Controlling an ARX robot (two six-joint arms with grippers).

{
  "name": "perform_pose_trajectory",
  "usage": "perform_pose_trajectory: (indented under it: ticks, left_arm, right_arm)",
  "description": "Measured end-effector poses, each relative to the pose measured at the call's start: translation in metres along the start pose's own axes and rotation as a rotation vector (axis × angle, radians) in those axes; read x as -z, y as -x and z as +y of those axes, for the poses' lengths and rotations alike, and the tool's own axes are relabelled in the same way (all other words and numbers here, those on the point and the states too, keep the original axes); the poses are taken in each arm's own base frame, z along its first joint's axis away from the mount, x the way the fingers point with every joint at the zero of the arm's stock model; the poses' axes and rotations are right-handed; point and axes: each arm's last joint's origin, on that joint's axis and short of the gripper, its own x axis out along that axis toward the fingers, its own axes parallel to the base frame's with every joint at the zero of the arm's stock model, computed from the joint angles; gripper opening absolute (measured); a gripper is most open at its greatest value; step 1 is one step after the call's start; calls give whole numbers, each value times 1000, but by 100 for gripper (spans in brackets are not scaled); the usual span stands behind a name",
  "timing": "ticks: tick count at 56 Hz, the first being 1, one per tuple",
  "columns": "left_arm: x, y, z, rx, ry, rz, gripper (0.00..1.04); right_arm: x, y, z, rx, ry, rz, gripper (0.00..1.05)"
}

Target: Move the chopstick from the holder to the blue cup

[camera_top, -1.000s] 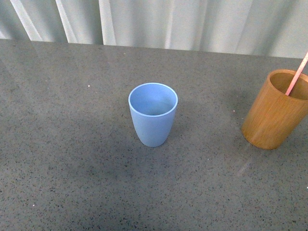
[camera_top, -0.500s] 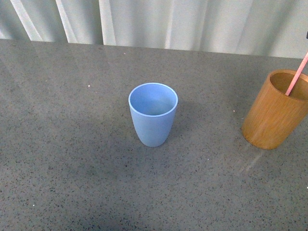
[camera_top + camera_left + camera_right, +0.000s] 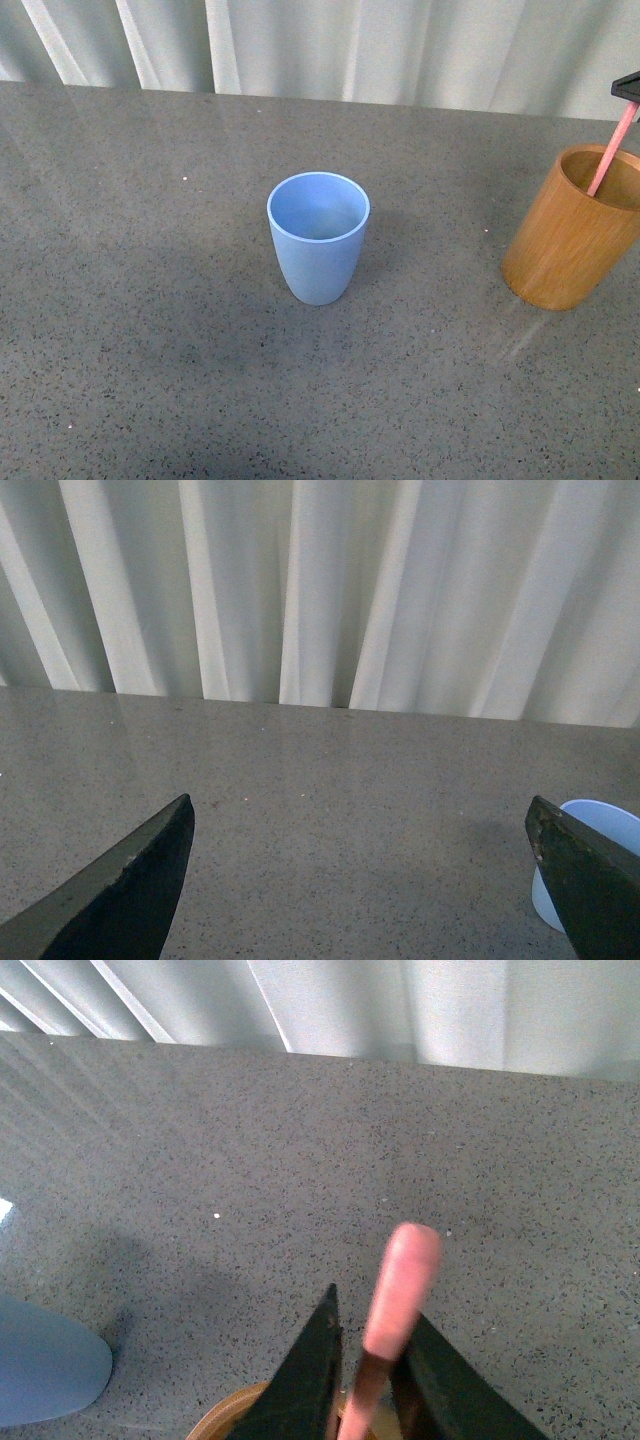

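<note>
The light blue cup (image 3: pixel 318 236) stands upright near the middle of the grey table; it also shows in the left wrist view (image 3: pixel 585 865) and the right wrist view (image 3: pixel 45 1375). At the right edge the orange-brown holder (image 3: pixel 570 232) holds the pink chopstick (image 3: pixel 611 155), which leans up and to the right. My right gripper (image 3: pixel 627 88) is shut on the chopstick (image 3: pixel 395 1310) above the holder's rim (image 3: pixel 225 1415). My left gripper (image 3: pixel 360 865) hangs open over bare table, left of the blue cup, with nothing between its fingers.
The speckled grey table (image 3: pixel 150 300) runs back to a pale curtain (image 3: pixel 330 45). Only the two cups stand on it.
The right gripper's dark tip has come into the front view at the top right, at the chopstick's upper end. The cup and the holder have not moved.
</note>
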Motion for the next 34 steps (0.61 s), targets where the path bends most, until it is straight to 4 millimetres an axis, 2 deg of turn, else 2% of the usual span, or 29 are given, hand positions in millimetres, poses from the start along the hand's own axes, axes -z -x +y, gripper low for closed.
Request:
perform_pose_trajectory:
  ticks: [12, 20, 25, 28, 34]
  left_arm:
    - [0, 0, 0, 0, 0, 0, 98]
    - [0, 0, 0, 0, 0, 0, 98]
    - [0, 0, 0, 0, 0, 0, 98]
    - [0, 0, 0, 0, 0, 0, 98]
    - [0, 0, 0, 0, 0, 0, 98]
  right_arm:
    - [-15, 11, -1, -2, -17, -37, 3]
    - [-44, 31, 4, -6, -12, -118, 3]
    - [-81, 57, 19, -23, 0, -223, 3]
    - [-98, 69, 36, -46, 10, -275, 3]
    - [-109, 73, 68, -90, 34, -307, 3]
